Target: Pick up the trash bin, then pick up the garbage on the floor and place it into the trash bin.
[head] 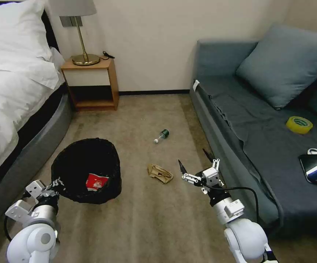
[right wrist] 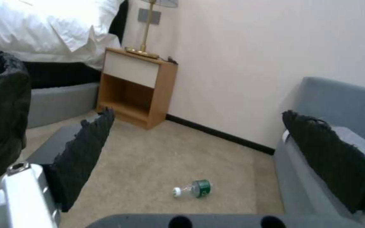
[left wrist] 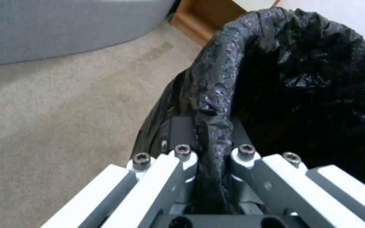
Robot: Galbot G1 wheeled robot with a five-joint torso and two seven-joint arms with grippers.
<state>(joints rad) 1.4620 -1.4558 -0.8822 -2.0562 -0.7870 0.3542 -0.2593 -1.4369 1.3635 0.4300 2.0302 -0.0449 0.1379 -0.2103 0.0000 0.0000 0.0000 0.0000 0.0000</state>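
Note:
The trash bin [head: 87,166] with its black bag liner is at the left, near the bed. My left gripper [head: 56,183] is shut on its near rim; the left wrist view shows the fingers [left wrist: 182,152] pinching the liner's edge [left wrist: 216,104]. A red-white wrapper [head: 97,181] lies inside the bin. A tan paper wad [head: 160,173] lies on the carpet, just left of my right gripper [head: 195,162], which is open and holds nothing. A small green-labelled bottle [head: 162,135] lies farther off; in the right wrist view this bottle [right wrist: 193,189] is on the floor ahead of the spread fingers [right wrist: 85,148].
A bed [head: 15,102] runs along the left and a nightstand [head: 92,82] with a lamp stands at the back wall. The grey sofa [head: 260,128] on the right carries a yellow tape roll [head: 299,124] and a black phone [head: 314,168]. Open carpet lies between.

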